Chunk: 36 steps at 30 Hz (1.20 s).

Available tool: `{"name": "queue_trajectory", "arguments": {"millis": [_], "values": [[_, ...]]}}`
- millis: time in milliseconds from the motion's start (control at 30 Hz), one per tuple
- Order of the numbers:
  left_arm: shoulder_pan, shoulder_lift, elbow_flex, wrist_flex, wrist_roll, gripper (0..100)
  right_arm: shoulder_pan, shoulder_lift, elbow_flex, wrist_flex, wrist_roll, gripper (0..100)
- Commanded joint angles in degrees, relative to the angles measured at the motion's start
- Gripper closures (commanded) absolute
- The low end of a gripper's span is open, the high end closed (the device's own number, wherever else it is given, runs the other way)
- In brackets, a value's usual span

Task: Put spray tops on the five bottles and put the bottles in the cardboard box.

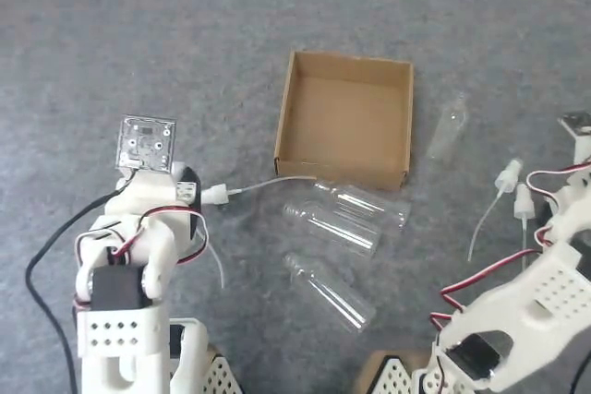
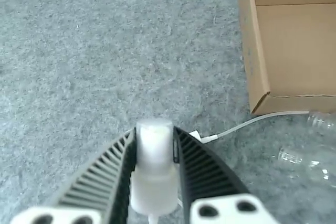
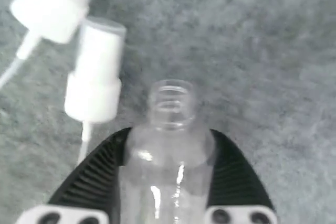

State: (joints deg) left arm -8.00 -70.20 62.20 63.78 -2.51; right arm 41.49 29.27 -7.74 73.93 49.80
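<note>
L gripper: fingers closed on a spray top, pinched by its sides, head poking just past the tips. It sits well off the cardboard box, on the box's L-arm side. We read the side pinch as leaving the top's axis free for mating.

R gripper: fingers closing on a bottle at the shoulder. The threaded neck is open and clear of them, prob. so a top can go on w/o regrip. Two loose spray tops lie just beside that neck.

Outward: a thin white tube runs from beside the L fingers to the box's near corner. It belongs to a 2nd top. Three bare bottles lie along the box's near wall, and a fourth bottle lies off its R-arm wall. Box holds nothing, so no bottle is finished yet.
</note>
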Motion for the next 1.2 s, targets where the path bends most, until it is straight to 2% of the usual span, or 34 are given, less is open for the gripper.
{"name": "queue_trajectory", "arguments": {"millis": [0,100,233,400,600,733,833,967,1067,1167], "values": [[0.1,-1.5,-2.3,-1.1,-0.4,99,0.7,-6.1,-5.5,6.0,0.7,98.8],[-0.2,-1.6,-7.3,0.4,-1.4,99,0.3,-11.5,-7.7,12.1,0.5,99.4],[-0.2,-1.5,-18.0,6.6,-4.0,99,-1.4,-22.0,-8.3,18.3,-0.2,99.2],[0.3,-1.0,-31.2,14.7,-4.0,99,-7.8,-37.9,-2.3,20.2,-6.6,99.2],[0.3,-0.9,-38.4,18.2,-4.0,99,-26.8,-58.7,10.3,19.7,-17.1,99.2],[-0.1,-0.9,-40.0,19.3,-4.0,99,-45.1,-69.5,16.4,15.8,-28.0,99.2],[0.3,-0.9,-41.3,20.0,-5.3,99,-56.9,-71.5,17.3,16.0,-35.7,99.2],[0.8,1.7,-45.2,21.2,-5.3,99,-64.1,-71.2,22.2,11.9,-38.9,99.2],[1.0,6.0,-49.3,22.4,-4.8,99,-70.8,-72.4,30.5,2.3,-38.8,99.2],[1.0,8.8,-53.7,20.0,-1.0,99,-77.8,-74.7,39.4,-9.0,-38.8,99.2]]}}
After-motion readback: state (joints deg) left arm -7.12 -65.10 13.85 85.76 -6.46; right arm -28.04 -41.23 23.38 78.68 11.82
